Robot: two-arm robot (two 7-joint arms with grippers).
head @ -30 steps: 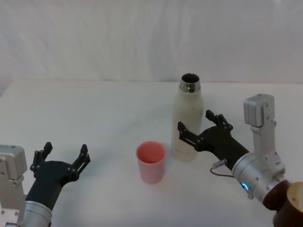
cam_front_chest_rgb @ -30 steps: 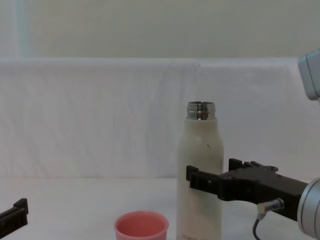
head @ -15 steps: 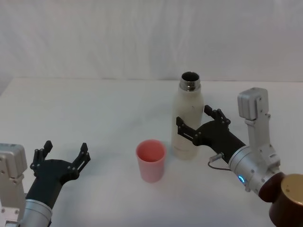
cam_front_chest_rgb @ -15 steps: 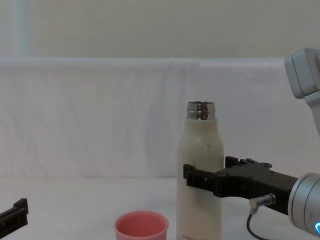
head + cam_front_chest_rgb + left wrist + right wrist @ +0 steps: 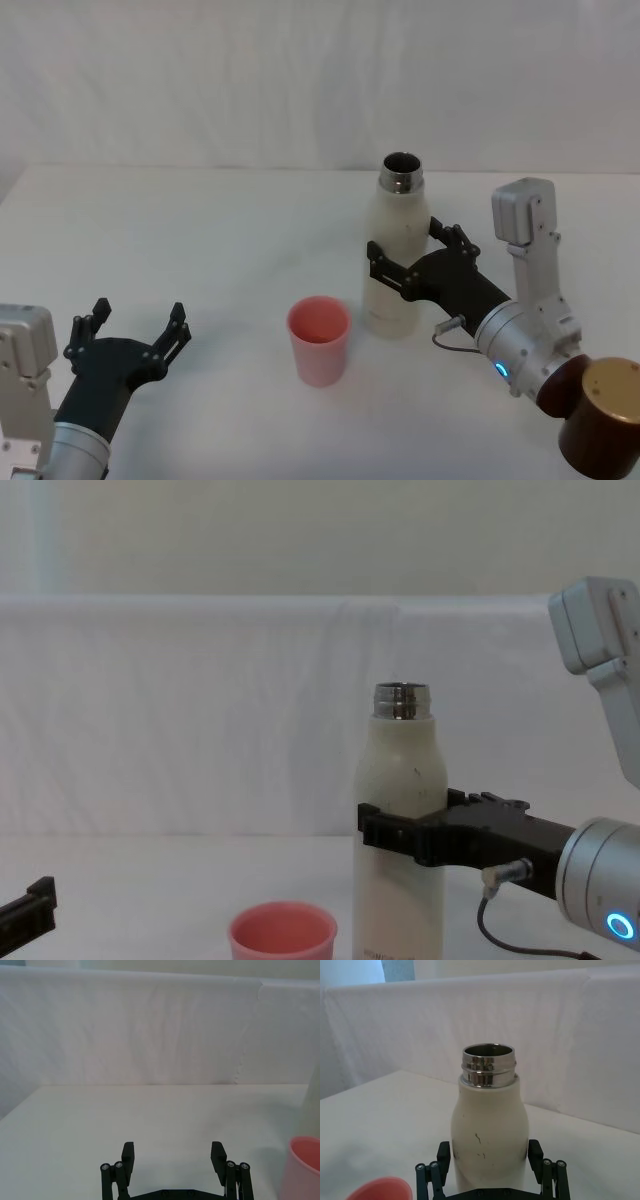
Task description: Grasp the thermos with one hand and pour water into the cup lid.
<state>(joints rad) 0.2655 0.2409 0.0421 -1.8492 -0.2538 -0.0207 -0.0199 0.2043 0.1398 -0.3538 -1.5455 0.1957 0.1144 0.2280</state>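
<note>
The right end effector has slid further forward, its spread fingers now flanking the thermos without clamping.

- The thermos is standing upright on the white surface, its steel neck open.
- The right pincer is straddling the thermos's body, one finger on each side.
- The cup lid is sitting just beside the thermos, toward the left.
- The left pincer is hovering spread wide, well apart from both.
</note>
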